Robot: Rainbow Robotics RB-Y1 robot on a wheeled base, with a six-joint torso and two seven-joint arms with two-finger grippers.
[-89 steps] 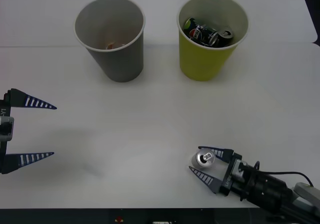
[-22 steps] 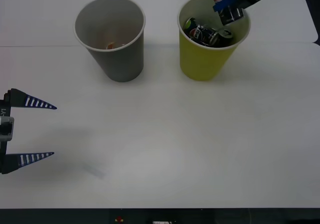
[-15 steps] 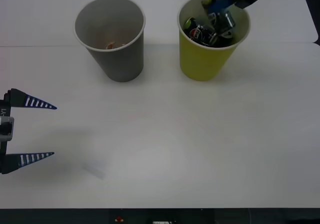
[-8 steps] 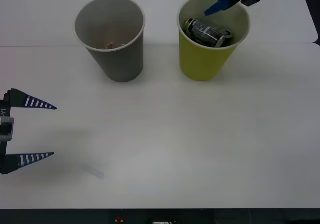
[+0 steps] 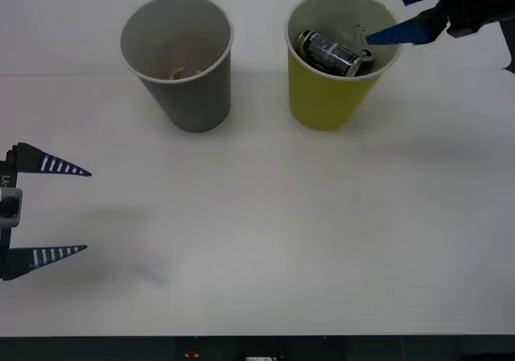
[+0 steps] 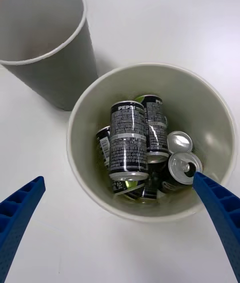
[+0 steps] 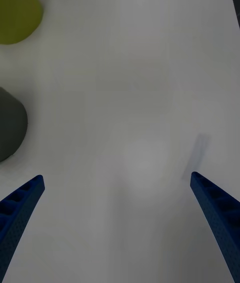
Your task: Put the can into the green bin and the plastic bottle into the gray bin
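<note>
The yellow-green green bin [image 5: 330, 96] [image 6: 210, 108] stands at the back right of the table. The can [image 5: 366, 55] [image 6: 184, 165] lies inside it, on its side, among dark black-and-green cans [image 6: 127, 148]. The gray bin [image 5: 189, 96] [image 6: 60, 73] stands to its left, with a small orange scrap at its bottom. My right gripper [image 5: 406, 14] [image 6: 117, 178] hovers open and empty just right of and above the green bin's rim. At the table's left edge my left gripper [image 5: 84, 211] [image 7: 116, 177] rests open over bare table. The plastic bottle is out of view.
The white table [image 5: 265, 216] spreads wide in front of both cups. A faint gray smudge [image 5: 153, 276] [image 7: 197, 155] marks the surface near my left gripper. The table's near edge [image 5: 257, 338] runs along the bottom of the front view.
My right gripper carried the can over the green bin, opened and dropped it in, then pulled back to the right. The left arm has not moved.
</note>
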